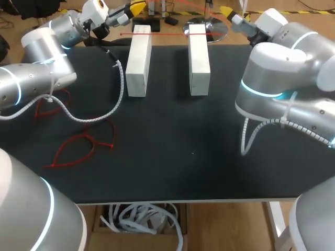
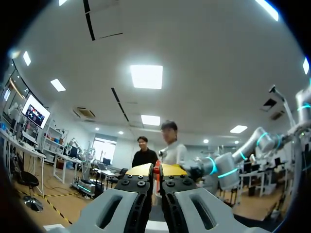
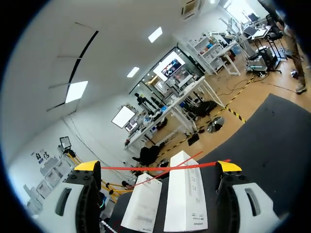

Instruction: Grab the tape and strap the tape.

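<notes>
**A:** What is seen, taken from the largest thing down?

**B:** A black worktop [image 1: 172, 157] is seen from above. The left arm [image 1: 36, 63] is brought in from the left side and the right arm [image 1: 277, 73] from the right. Each is bent at the elbow over its side of the worktop. The wrists are turned inward at the far edge, so the two end effectors are pointed roughly toward each other.

**A:** What is carried on the worktop?

**B:** Two white blocks [image 1: 138, 63] are laid side by side with a gap between them, running lengthwise toward the far edge. A white ribbed hose [image 1: 119, 89] is draped from the left arm across the surface. Red loops [image 1: 78, 149] are seen lying near the left side.

**A:** How are the end effectors held?

**B:** The left end effector [image 1: 137, 8] is held beyond the far edge. In its wrist view the yellow tips are pressed together, with the red tape [image 1: 170, 34] pinched between them. The right end effector [image 1: 229, 11] is spread wide. In its own view the tape is seen crossing the gap from one yellow fingertip [image 3: 87, 166] to the other, and nothing is clamped.

**A:** Where is the tape found?

**B:** Besides the tape at the end effectors, a separate strip is stretched as a thin red line over the far ends of both blocks. Whether it rests on them cannot be told.
</notes>
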Tool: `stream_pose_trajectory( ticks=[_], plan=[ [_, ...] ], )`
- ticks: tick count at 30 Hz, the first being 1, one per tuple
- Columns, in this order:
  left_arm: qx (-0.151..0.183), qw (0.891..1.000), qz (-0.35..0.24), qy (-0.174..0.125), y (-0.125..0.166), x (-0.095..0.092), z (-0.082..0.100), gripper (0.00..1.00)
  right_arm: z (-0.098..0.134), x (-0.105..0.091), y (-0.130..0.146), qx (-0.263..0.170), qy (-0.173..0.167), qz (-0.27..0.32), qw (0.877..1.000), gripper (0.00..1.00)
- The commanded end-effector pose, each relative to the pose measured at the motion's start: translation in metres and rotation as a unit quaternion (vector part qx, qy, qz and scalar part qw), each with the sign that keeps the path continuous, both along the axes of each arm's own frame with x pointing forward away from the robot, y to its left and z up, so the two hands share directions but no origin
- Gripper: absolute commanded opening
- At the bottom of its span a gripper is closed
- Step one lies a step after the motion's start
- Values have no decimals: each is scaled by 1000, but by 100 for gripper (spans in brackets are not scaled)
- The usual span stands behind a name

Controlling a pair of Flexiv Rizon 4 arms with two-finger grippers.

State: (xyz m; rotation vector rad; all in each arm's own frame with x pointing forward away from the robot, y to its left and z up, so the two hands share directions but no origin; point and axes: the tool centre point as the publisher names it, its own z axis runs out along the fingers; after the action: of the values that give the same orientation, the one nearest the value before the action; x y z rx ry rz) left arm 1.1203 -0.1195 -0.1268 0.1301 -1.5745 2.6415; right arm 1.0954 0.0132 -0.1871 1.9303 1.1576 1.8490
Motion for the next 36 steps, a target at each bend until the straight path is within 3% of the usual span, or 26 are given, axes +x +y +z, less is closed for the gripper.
stream_pose_trajectory(
  ticks=[1, 3, 6, 12, 15, 17, 18, 22, 36],
  plan=[
    [1, 1000, 2, 1, 0, -2, 1, 0, 7, -2, 13, 78, 11, -72, 994, 100],
    [1, 1000, 2, 1, 0, -2, 1, 0, 15, -3, 20, 121, 18, -98, 988, 100],
    [1, 1000, 2, 1, 0, -2, 1, 0, 20, -3, 27, 140, 2, -108, 984, 100],
    [1, 1000, 2, 1, 0, -2, 1, 0, -1, -1, 19, 199, 2, -122, 972, 100],
    [1, 1000, 2, 1, 0, -2, 1, 0, -8, 0, 17, 248, -30, -120, 961, 100],
    [1, 1000, 2, 1, 0, -2, 1, 0, -9, 0, 15, 284, -59, -139, 947, 100],
    [1, 1000, 2, 1, 0, -2, 1, 0, -9, 0, 14, 278, -56, -133, 950, 100],
    [1, 1000, 2, 1, 0, -2, 1, 0, -7, 6, 11, 301, -61, -145, 941, 100],
    [1, 1000, 2, 1, 0, -2, 1, 0, 18, 27, -6, 311, -98, -185, 927, 100]
  ],
)
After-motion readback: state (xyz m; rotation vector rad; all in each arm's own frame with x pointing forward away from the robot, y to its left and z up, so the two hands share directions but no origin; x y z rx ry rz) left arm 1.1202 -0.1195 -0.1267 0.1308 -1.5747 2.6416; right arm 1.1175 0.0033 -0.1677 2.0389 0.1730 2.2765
